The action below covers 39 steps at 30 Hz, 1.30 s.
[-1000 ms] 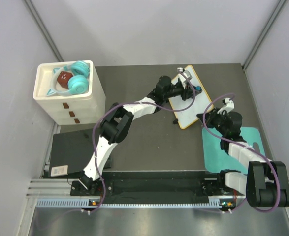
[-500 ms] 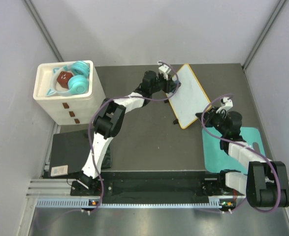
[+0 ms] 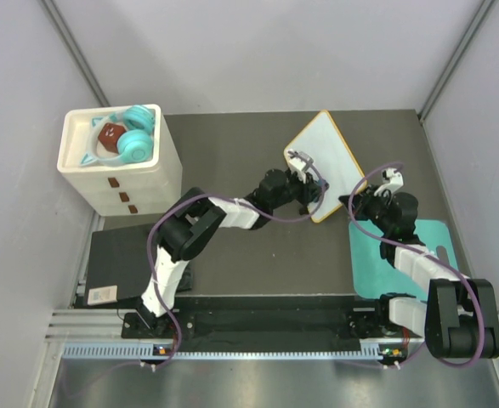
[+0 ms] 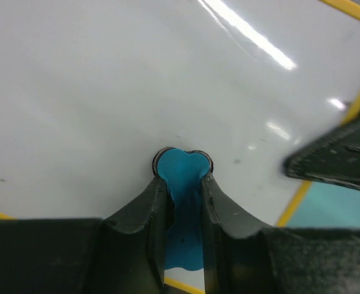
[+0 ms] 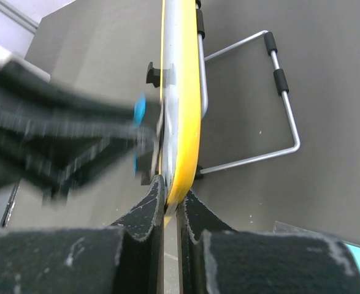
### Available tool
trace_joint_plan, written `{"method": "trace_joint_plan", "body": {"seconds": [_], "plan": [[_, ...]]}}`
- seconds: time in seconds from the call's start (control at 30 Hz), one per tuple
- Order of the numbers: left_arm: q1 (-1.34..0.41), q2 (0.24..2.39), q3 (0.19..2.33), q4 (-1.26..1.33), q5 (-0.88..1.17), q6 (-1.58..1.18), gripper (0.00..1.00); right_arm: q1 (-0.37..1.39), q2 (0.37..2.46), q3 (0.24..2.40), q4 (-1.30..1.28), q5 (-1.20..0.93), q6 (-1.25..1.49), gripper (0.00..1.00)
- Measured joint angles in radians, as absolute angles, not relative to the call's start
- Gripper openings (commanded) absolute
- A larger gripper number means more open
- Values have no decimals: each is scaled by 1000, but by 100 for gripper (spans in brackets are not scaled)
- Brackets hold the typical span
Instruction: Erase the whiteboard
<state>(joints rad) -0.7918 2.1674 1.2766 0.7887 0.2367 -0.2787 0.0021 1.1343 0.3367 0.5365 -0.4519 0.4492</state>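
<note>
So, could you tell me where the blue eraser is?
Left wrist view: the eraser sits in the left gripper, tip against the whiteboard near the teal mat.

Count: 1 whiteboard (image 3: 327, 146), 1 blue eraser (image 4: 181, 173), 2 grippers: left gripper (image 4: 181, 179), right gripper (image 5: 172, 193). Also 1 teal mat (image 3: 365, 260), 1 white drawer box (image 3: 138, 192) upper left, 1 teal headphones (image 3: 135, 141), 1 black pad (image 3: 117, 259)

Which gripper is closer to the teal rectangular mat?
Right. The right gripper clamps the yellow-framed whiteboard beside the teal mat; the left gripper, holding a blue eraser, is farther away, over the board.
</note>
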Motion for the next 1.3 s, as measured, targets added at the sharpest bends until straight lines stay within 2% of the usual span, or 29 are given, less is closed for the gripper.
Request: {"method": "trace_joint_plan", "body": {"seconds": [0.37, 0.53, 0.73, 1.1, 1.3], "plan": [[-903, 2156, 1062, 1083, 93, -379, 0, 3, 1122, 336, 532, -452, 445, 0], [-933, 2156, 1012, 1118, -61, -360, 0, 4, 1121, 336, 534, -456, 440, 0], [-941, 2159, 1084, 1019, -249, -337, 0, 4, 1120, 336, 542, -457, 435, 0], [-776, 2244, 1248, 891, -270, -449, 0, 9, 1119, 336, 553, -472, 411, 0], [-763, 2272, 1280, 894, -239, -471, 0, 9, 1118, 336, 554, -473, 411, 0]]}}
